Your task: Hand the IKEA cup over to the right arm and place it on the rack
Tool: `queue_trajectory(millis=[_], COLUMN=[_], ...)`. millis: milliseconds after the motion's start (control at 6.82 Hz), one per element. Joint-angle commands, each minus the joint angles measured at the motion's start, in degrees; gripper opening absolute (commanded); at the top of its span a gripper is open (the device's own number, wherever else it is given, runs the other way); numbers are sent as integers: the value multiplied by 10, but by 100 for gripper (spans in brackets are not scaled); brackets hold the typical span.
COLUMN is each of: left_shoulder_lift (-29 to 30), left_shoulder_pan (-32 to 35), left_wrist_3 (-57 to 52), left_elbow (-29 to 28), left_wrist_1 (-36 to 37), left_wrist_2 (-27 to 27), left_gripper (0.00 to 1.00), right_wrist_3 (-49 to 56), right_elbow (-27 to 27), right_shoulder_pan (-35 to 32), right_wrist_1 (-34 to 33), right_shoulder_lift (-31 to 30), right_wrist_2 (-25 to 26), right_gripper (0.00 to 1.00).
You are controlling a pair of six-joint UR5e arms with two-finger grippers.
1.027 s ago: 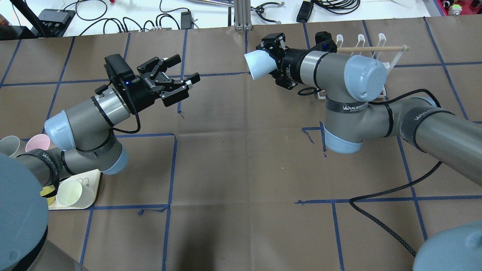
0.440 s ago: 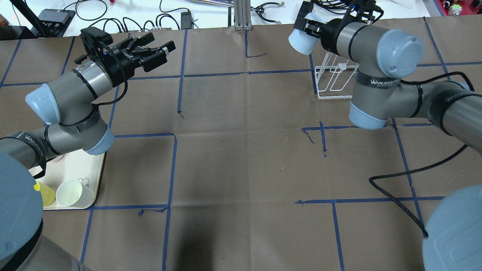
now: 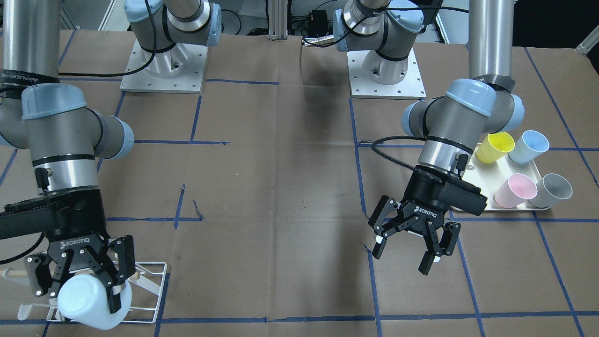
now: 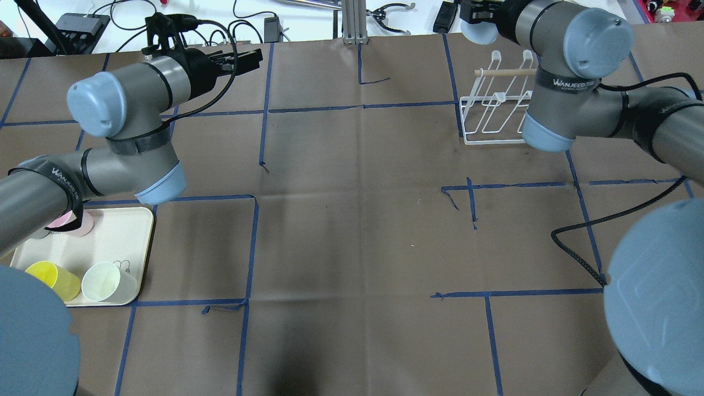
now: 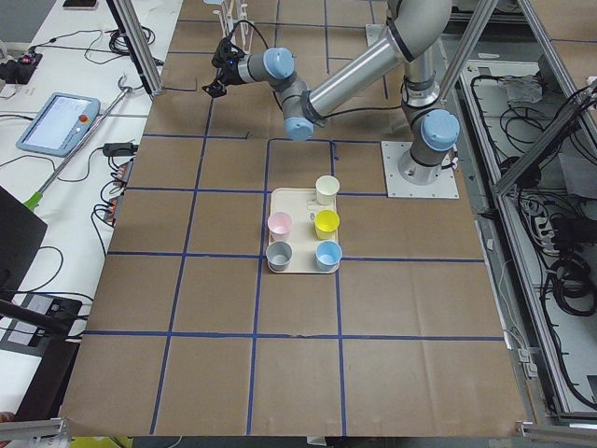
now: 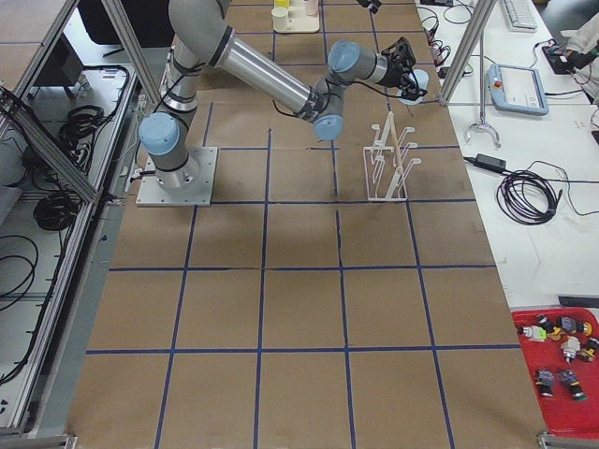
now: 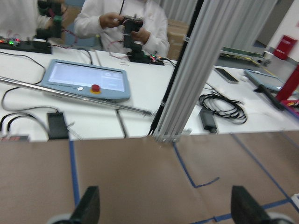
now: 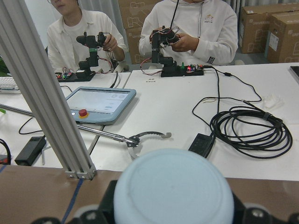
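Observation:
My right gripper (image 3: 77, 297) is shut on a pale blue IKEA cup (image 3: 89, 294), held on its side with its bottom towards the operators' edge of the table. It hangs above the far end of the white wire rack (image 3: 152, 281), apart from the prongs. In the overhead view the cup (image 4: 477, 34) is past the rack (image 4: 495, 110) and its wooden dowel (image 4: 503, 72). The right wrist view shows the cup's bottom (image 8: 173, 191). My left gripper (image 3: 402, 257) is open and empty above the table; it also shows in the overhead view (image 4: 250, 59).
A cream tray (image 3: 512, 207) beside my left arm holds yellow (image 3: 496, 146), blue (image 3: 529, 145), pink (image 3: 514, 189) and grey (image 3: 554, 189) cups. The tray (image 4: 124, 236) is at the overhead view's left. Operators sit behind a bench (image 8: 177, 107) with cables past the far edge.
My right arm has carried the cup away from the table's middle to the far edge, past the rack. My left arm has swung back to the far left, still open.

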State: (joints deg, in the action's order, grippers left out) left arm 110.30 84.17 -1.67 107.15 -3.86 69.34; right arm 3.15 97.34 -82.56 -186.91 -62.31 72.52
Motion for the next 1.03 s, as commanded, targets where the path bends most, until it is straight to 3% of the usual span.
queue_trajectory(millis=[0, 147, 440, 587, 880], left_shoulder_lift=[-43, -83, -154, -177, -193], left_shoulder_pan=[48, 54, 53, 48, 49], left_wrist_3=[3, 10, 13, 11, 9], left_elbow=[-61, -82, -139, -171, -188], left_wrist_1=[-293, -447, -743, -833, -886], left_wrist_2=[188, 214, 214, 208, 199], left_gripper=[100, 100, 100, 100, 100], right_wrist_3=[21, 22, 21, 21, 21], right_elbow=[-20, -15, -7, -2, 11], right_shoulder_pan=[27, 29, 28, 28, 28], right_wrist_1=[-13, -15, -14, -17, -16], right_shoulder_lift=[40, 45, 44, 49, 53], right_wrist_2=[4, 5, 9, 14, 14], right_gripper=[6, 6, 6, 6, 6])
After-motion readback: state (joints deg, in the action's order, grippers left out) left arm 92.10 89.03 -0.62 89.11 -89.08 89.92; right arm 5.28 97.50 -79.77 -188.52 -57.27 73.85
